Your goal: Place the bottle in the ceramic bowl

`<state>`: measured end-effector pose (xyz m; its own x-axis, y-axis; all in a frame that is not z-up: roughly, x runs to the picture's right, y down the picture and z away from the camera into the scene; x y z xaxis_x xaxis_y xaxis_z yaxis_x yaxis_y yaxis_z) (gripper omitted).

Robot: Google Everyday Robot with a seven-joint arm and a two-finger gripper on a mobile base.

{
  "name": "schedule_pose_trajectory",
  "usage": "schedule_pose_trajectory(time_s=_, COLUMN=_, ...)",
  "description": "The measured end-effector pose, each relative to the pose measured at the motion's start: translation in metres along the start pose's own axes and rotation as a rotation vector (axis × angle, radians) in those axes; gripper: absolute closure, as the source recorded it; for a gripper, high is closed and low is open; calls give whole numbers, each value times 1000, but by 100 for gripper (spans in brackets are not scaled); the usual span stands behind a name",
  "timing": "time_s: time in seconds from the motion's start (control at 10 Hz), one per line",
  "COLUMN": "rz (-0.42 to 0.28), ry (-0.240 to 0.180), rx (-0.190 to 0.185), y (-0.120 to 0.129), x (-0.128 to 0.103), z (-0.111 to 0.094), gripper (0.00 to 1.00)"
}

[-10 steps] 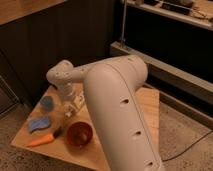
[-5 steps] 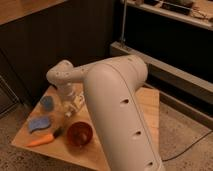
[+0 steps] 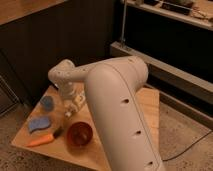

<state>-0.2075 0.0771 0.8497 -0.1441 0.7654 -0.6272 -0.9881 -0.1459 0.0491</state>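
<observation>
Gripper: the gripper hangs low over the left half of the table, under the arm's bent wrist. Its jaws stand wide, with nothing clearly held.
Bottle: I cannot make it out for sure; a small whitish shape shows between the blue cup and the ceramic bowl. It blends with the pale gripper, so you cannot tell whether it is part of the gripper or something else, touching it or not.
Ceramic bowl: upright near the table's front edge, just in front of the gripper.
Step in hand: probably the grasp; the bottle is not yet in the bowl.
Doing it well: centre the jaws on the bottle, come straight down and close gently, since it may roll away. Lift above the bowl's rim before you carry across.
</observation>
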Motion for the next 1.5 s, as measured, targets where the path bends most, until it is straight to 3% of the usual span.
schedule_pose_trajectory(time_s=0.2, rz=-98, ry=-29, rx=18, y=-7, x=-14, z=-3, gripper=35)
schedule_pose_trajectory(time_s=0.5, rz=-154, ry=-56, rx=41, y=-12, x=-23, z=-4, gripper=35)
schedule_pose_trajectory(time_s=1.0, rz=-118, ry=-53, rx=94, y=-11, x=-16, z=12, gripper=35)
schedule_pose_trajectory(time_s=1.5, rz=-63, ry=-48, rx=122, y=-10, x=-14, z=26, gripper=35)
